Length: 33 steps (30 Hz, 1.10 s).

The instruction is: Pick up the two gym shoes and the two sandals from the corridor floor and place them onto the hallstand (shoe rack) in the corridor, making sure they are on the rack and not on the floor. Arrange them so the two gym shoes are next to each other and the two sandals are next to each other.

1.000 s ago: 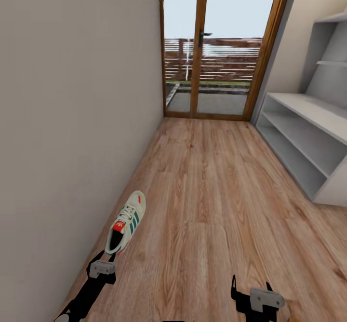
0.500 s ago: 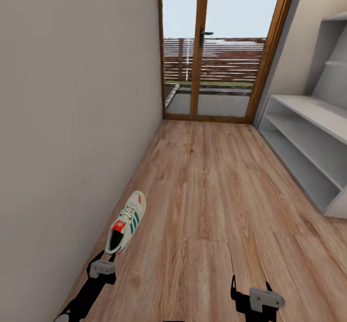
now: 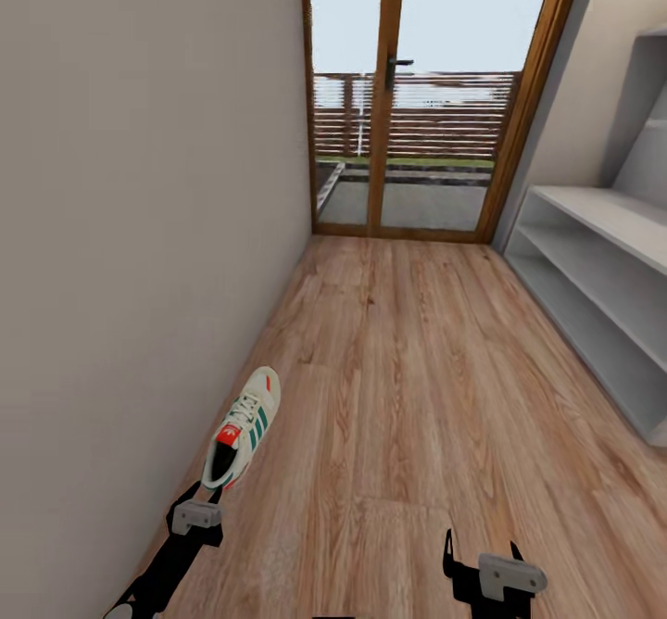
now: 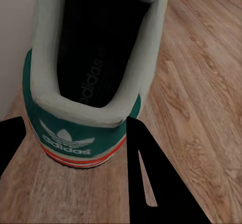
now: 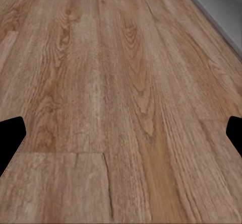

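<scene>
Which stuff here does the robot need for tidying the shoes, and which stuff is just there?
For the job:
- gym shoe, held at its heel between the fingers of the left pincer
- shoe rack, along the right wall
- wooden floor
- right pincer, open and empty over the floor

Just there:
- glass door
- plain wall

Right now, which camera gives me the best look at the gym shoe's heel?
The left wrist view: the gym shoe has its heel and logo close up, between the left gripper fingers. The head view shows the whole shoe, small.
</scene>
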Available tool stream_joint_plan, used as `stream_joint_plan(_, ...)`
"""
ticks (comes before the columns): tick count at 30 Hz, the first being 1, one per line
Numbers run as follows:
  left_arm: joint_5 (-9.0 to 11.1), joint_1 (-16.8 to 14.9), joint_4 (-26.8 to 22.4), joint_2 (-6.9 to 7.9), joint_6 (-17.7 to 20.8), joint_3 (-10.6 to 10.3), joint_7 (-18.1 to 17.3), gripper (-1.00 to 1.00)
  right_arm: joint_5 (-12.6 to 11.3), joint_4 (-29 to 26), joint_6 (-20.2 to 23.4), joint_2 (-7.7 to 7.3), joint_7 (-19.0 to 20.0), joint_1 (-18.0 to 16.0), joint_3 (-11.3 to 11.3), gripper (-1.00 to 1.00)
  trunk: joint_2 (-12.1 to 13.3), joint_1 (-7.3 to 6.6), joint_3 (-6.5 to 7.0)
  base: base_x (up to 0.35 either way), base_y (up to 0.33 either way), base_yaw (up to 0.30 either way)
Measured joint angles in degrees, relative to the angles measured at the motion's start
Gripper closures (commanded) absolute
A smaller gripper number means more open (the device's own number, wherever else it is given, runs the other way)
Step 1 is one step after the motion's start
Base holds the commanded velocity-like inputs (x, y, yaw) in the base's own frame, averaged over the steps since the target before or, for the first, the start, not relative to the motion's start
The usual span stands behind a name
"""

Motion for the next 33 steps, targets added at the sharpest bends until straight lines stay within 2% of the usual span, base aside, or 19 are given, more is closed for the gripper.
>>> stream_joint_plan(21,0.0,0.0,0.0,0.0,0.0,0.0,0.0,1.0,0.1,0.1,0.0,0.01,0.0,0.0,0.0,-1.0,0.0,0.0,0.0,0.325,0.0,-0.002)
stream_joint_plan(33,0.0,0.0,0.0,-0.04,0.0,0.0,0.0,1.0,0.1,0.1,0.0,0.01,0.1,0.0,0.0,-1.0,0.0,0.0,0.0,0.325,0.0,-0.201)
